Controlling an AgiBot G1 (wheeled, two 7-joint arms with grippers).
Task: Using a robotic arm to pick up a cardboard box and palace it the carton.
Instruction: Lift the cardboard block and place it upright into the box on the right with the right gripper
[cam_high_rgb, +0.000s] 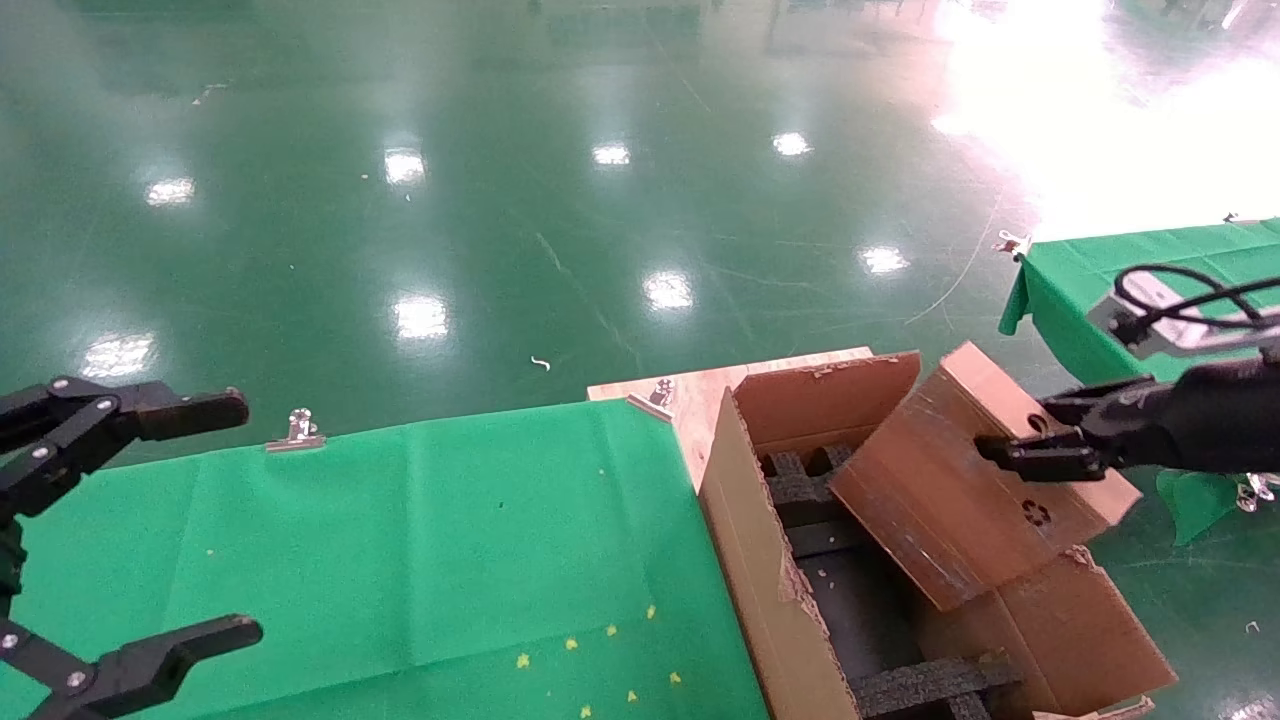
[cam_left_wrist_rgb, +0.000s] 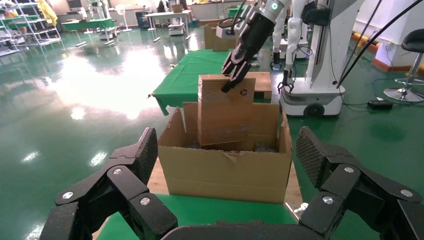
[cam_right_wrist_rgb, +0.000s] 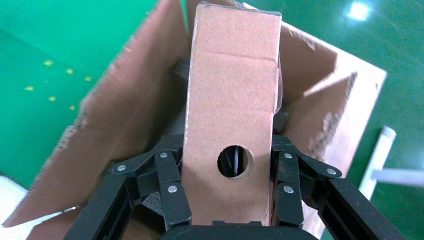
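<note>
We are gripping the cardboard box (cam_high_rgb: 960, 490) by its narrow end in our right gripper (cam_high_rgb: 1035, 450), tilted above the carton (cam_high_rgb: 760, 570); its lower corner risks snagging the carton's ragged flaps or foam inserts (cam_high_rgb: 800, 485). Our left gripper (cam_high_rgb: 150, 530) is hanging wide apart, well away from the carton.

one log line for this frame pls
right gripper: shut on cardboard box | box: tilted, partly in carton | left gripper: open, idle over green table
</note>
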